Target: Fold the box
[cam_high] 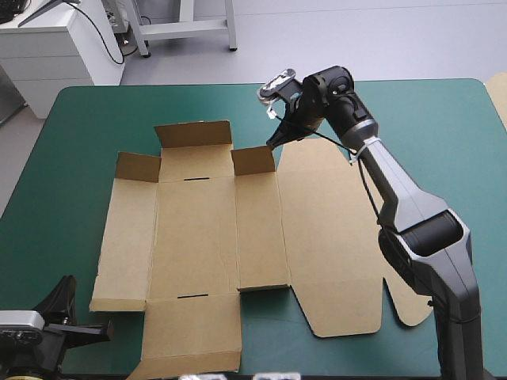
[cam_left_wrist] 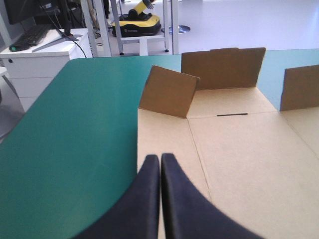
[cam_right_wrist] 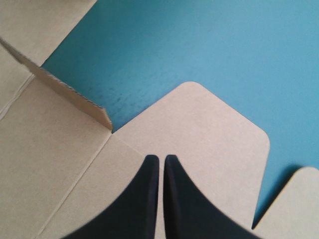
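Observation:
The brown box [cam_high: 206, 237] lies as a cut sheet spread nearly flat on the teal-green cover. At its far edge a wide flap [cam_high: 192, 133] and two small flaps [cam_high: 137, 166] [cam_high: 253, 160] stand raised. My right gripper [cam_high: 274, 143] is shut and hovers low over the far rounded lid flap [cam_right_wrist: 199, 129], just beside the raised small flap [cam_right_wrist: 65, 89]; nothing is between its fingers [cam_right_wrist: 149, 199]. My left gripper [cam_left_wrist: 160, 157] is shut at the sheet's near left corner and points along the left panel [cam_left_wrist: 164, 134] toward the raised flaps [cam_left_wrist: 169, 91].
Bare teal-green cover [cam_high: 444, 134] runs along the far side and to the right of the sheet. A strip of it [cam_high: 55, 222] also lies left of the sheet. A pale brown edge [cam_high: 499, 95] shows at the table's far right edge.

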`<move>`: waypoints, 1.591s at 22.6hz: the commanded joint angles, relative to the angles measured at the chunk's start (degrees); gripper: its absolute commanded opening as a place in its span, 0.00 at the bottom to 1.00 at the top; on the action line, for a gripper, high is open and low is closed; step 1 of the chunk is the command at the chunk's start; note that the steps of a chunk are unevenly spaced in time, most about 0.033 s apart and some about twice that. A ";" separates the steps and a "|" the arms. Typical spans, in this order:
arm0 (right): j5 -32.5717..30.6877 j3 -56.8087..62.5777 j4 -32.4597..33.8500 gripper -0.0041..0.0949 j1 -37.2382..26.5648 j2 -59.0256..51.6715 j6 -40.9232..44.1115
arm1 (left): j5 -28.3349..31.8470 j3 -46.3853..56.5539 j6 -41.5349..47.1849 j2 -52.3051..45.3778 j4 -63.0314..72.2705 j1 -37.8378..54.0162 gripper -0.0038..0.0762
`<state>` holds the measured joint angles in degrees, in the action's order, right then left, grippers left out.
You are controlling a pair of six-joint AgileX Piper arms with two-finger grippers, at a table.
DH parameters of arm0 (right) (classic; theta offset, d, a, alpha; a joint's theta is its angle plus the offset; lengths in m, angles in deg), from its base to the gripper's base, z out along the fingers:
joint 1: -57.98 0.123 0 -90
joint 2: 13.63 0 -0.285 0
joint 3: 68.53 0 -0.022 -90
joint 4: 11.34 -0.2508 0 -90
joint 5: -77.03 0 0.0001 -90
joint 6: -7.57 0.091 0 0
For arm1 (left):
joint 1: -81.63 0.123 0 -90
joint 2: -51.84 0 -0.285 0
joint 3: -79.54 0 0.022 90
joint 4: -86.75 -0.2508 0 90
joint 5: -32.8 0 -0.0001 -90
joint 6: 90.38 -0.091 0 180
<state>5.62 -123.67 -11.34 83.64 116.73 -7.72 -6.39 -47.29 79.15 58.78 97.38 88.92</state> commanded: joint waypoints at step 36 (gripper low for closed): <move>0.08 53.30 8.76 0.02 -4.65 -62.07 18.37 | -35.06 -40.38 -25.24 88.91 25.59 23.48 0.14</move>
<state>5.38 -70.86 -5.19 79.30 57.76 9.91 -36.39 -86.56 55.82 149.57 120.88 112.82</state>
